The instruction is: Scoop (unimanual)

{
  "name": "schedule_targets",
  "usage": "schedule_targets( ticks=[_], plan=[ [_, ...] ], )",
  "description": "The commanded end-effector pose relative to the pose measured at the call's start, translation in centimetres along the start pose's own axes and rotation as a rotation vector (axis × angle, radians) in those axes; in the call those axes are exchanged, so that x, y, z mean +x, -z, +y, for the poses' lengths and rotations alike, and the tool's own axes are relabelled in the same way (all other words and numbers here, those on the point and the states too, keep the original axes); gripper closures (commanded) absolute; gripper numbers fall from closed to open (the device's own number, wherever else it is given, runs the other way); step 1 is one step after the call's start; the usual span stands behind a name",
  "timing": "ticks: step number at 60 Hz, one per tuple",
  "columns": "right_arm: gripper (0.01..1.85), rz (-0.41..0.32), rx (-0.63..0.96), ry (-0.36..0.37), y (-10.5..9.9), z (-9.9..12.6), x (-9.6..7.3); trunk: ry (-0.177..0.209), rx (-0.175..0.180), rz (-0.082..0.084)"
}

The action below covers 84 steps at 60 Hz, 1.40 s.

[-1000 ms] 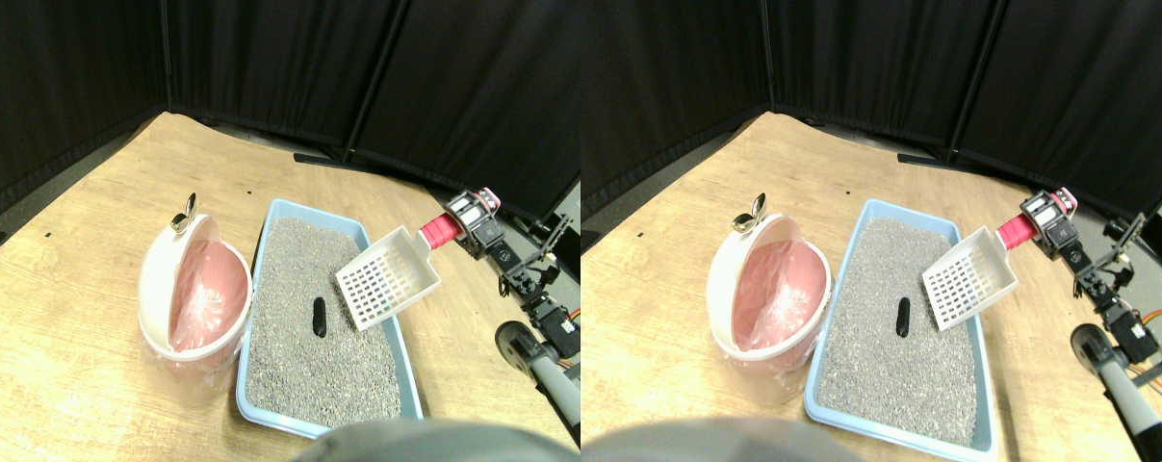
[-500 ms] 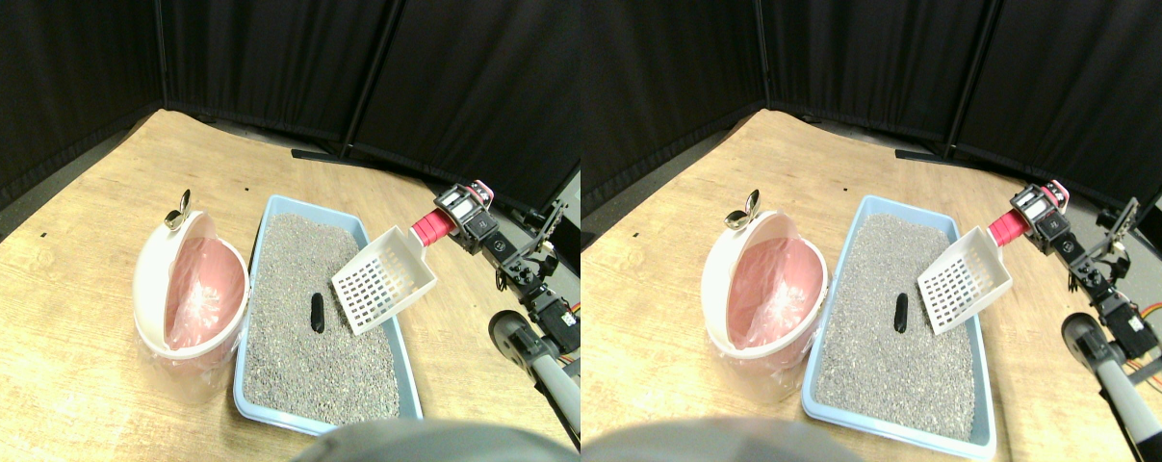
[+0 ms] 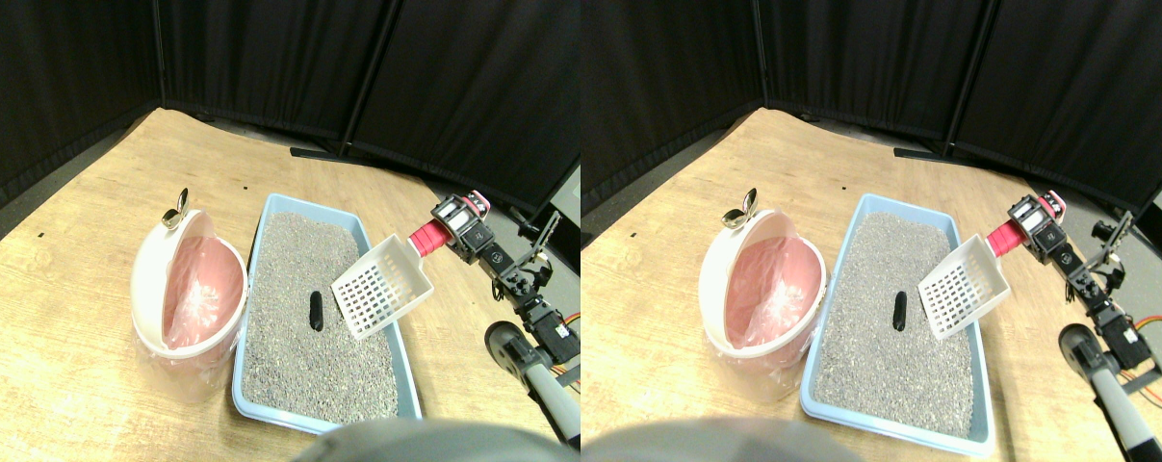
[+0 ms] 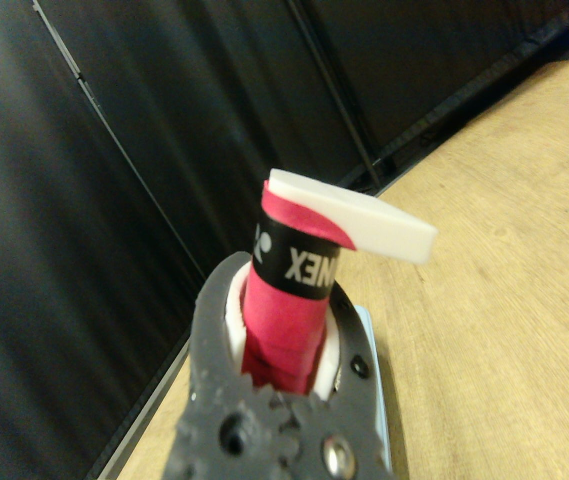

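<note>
The right gripper (image 3: 443,227) clamps the white scoop (image 3: 381,289) by its red handle — tilted over the litter tray's (image 3: 282,206) right side, just right of the dark lump (image 3: 316,311).

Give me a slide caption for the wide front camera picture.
Right gripper holds a white slotted scoop above a blue litter tray, near a dark lump.

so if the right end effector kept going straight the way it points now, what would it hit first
Probably the grey litter in the blue tray. The right end effector points down-left along the scoop, whose slotted front edge leads, just right of the dark lump. Depth is uncertain.
</note>
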Motion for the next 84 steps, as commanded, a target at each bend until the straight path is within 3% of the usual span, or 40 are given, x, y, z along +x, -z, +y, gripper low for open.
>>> schedule_targets(
  ticks=[1, 7, 14, 16, 23, 36, 44, 59, 69, 77, 84],
  plan=[
    [1.8, -0.038, -0.018, 0.0, -0.9, 0.5, 0.0, -0.015, -0.017, 0.024],
    [1.8, -0.014, -0.036, -0.014, -1.3, 1.5, -0.2, -0.017, -0.021, 0.031],
    [1.8, -0.006, -0.046, -0.073, -1.7, 2.7, -0.1, -0.021, -0.028, 0.031],
    [1.8, -0.035, -0.034, -0.11, -1.8, 3.2, 0.0, -0.022, -0.029, 0.03],
    [1.8, -0.001, -0.025, -0.131, -1.9, 4.6, 0.3, -0.033, -0.04, 0.034],
    [1.8, 0.001, 0.043, -0.19, -1.5, 7.8, 1.1, -0.074, -0.08, 0.059],
    [1.8, 0.042, 0.104, -0.203, -1.1, 10.7, 1.4, -0.111, -0.117, 0.081],
    [1.8, 0.104, 0.223, -0.235, -0.1, 14.9, 1.7, -0.157, -0.156, 0.093],
    [1.8, 0.08, 0.238, -0.227, -0.2, 14.6, 2.2, -0.158, -0.157, 0.089],
    [1.8, 0.117, 0.294, -0.154, -1.1, 13.6, 2.3, -0.146, -0.146, 0.075],
    [1.8, 0.096, 0.336, -0.11, -1.3, 12.4, 2.3, -0.13, -0.134, 0.066]
  ],
)
